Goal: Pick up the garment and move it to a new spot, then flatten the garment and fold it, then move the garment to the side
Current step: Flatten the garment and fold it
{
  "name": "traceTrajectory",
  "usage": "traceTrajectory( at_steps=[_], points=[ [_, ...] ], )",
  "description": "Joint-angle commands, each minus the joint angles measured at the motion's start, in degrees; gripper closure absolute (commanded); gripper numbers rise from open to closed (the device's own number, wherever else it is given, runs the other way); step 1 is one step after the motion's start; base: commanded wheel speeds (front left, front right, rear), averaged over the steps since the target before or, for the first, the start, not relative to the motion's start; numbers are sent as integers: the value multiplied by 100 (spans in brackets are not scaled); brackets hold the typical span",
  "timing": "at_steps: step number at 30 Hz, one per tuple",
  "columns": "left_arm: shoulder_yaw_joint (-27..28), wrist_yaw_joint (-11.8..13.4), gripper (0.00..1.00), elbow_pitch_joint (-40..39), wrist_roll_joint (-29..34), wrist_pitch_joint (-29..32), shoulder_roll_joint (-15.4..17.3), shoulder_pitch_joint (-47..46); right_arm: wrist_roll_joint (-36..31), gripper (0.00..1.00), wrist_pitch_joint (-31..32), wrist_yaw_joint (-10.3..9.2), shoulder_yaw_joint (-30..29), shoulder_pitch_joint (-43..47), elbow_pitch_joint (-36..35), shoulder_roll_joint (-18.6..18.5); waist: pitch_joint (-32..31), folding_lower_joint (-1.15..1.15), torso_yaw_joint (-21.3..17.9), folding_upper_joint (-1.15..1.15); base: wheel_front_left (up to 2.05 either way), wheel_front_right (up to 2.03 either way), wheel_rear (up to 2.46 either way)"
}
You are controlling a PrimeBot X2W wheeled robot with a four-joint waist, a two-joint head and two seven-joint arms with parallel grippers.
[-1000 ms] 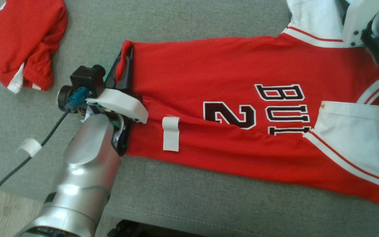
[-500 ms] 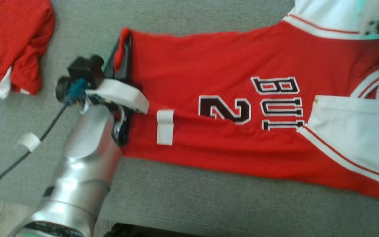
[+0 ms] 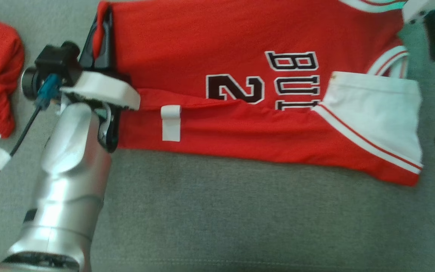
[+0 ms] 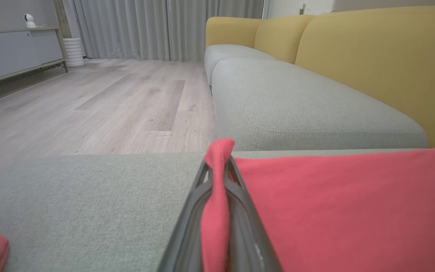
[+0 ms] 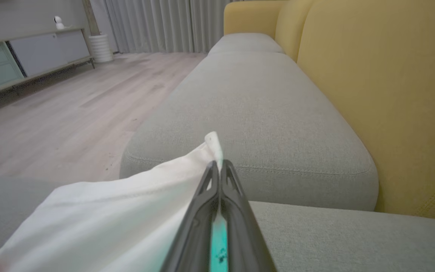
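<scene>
On the sofa [image 3: 240, 211], left fingers [image 4: 191, 223] and right fingers [image 5: 196, 226] pinch a red jersey [image 3: 221, 34] (white-sleeved).

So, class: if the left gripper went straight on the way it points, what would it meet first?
Probably the rounded end of the next grey fabric sofa seat cushion, beyond the red fabric jersey the left gripper pinches; depth is unclear.
</scene>
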Motion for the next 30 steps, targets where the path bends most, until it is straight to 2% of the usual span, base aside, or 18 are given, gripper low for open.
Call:
traceTrajectory(
  at_steps=[1,5,13,17,22,23,24,25,26,27,30],
  points=[
    [209,-23,100,-141,57,-29,253,118,79,100,-86,37,-11,196,-221,85,-170,0,-163,0,0,0,0],
    [377,-53,100,-262,212,-29,283,536,370,100,-99,37,-41,917,-1030,52,-390,0,-336,0,0,0,0],
    [788,-87,100,-730,466,-29,263,1557,963,100,-102,37,-94,2917,-2802,-56,-881,0,-571,0,0,0,0],
    [974,-107,100,-968,581,-29,218,1952,1229,100,-102,37,-98,3777,-3284,26,-1040,0,-647,0,0,0,0],
    [1170,-132,98,-990,623,-29,101,2355,1482,100,-100,37,-47,4542,-3416,190,-1193,0,-699,0,0,0,0],
    [1217,-128,81,-962,627,-29,77,2414,1519,100,-99,37,-42,4640,-3404,227,-1219,0,-704,0,0,0,0],
    [1271,-111,46,-934,627,-29,52,2467,1548,100,-92,37,-49,4723,-3375,266,-1246,0,-709,0,0,0,0],
    [1325,-77,0,-883,628,-29,27,2526,1571,18,-87,37,-62,4791,-3342,305,-1284,0,-711,0,0,0,0],
    [1390,-36,0,-877,622,-29,3,2574,1589,0,-88,37,-85,4841,-3330,345,-1323,0,-711,0,0,0,0],
    [1390,-36,0,-877,622,-29,3,2574,1589,0,-88,37,-85,4841,-3330,345,-1323,0,-711,0,0,0,0],
    [1633,181,0,-1058,631,-29,-59,2789,1501,0,-96,37,-247,4930,-3395,409,-1456,0,-703,0,0,0,0]
  ],
)
